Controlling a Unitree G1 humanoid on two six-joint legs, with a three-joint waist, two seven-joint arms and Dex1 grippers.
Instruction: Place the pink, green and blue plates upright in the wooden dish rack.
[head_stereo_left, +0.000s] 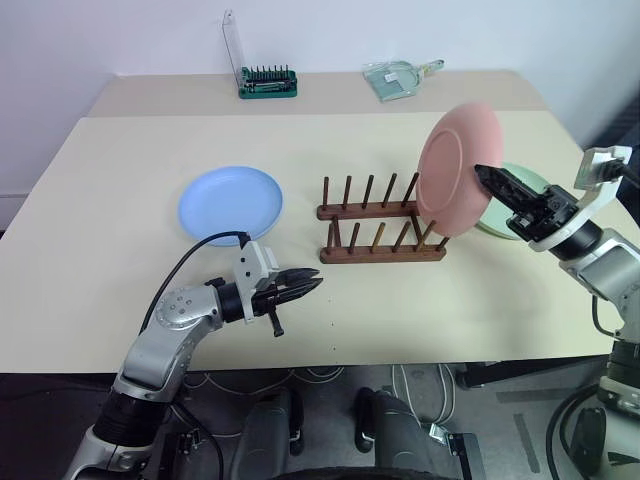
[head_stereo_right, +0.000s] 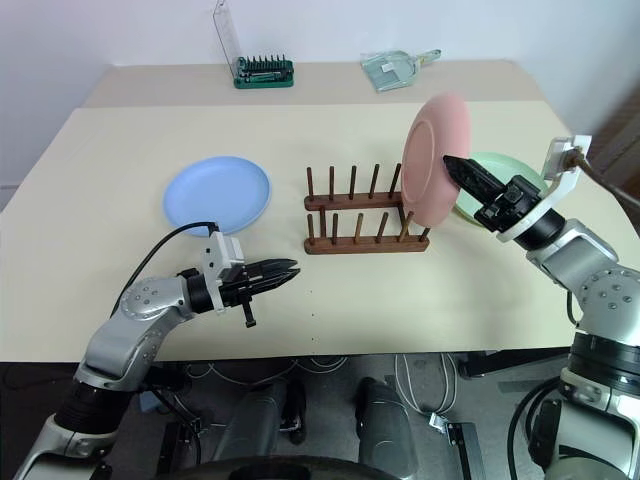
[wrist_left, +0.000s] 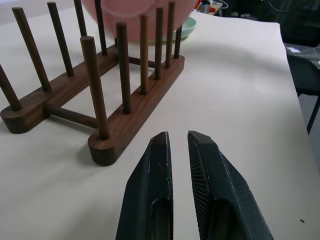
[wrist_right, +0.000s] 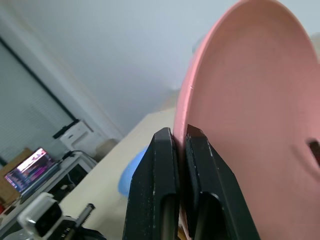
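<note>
My right gripper (head_stereo_left: 482, 173) is shut on the rim of the pink plate (head_stereo_left: 452, 170), as the right wrist view shows (wrist_right: 180, 134). The plate stands upright at the right end of the wooden dish rack (head_stereo_left: 380, 236). Its lower edge is down among the last pegs; I cannot tell whether it rests on the rails. The green plate (head_stereo_left: 522, 178) lies flat on the table behind it, partly hidden. Left of the rack, the blue plate (head_stereo_left: 231, 202) lies flat. My left gripper (head_stereo_left: 312, 285) is shut and empty, low over the table in front of the rack's left end.
A green tool case (head_stereo_left: 267, 82) and a clear plastic scoop (head_stereo_left: 395, 78) sit on the back table. A black cable (head_stereo_left: 190, 255) loops over my left arm. The table's front edge (head_stereo_left: 400, 352) runs just below my left gripper.
</note>
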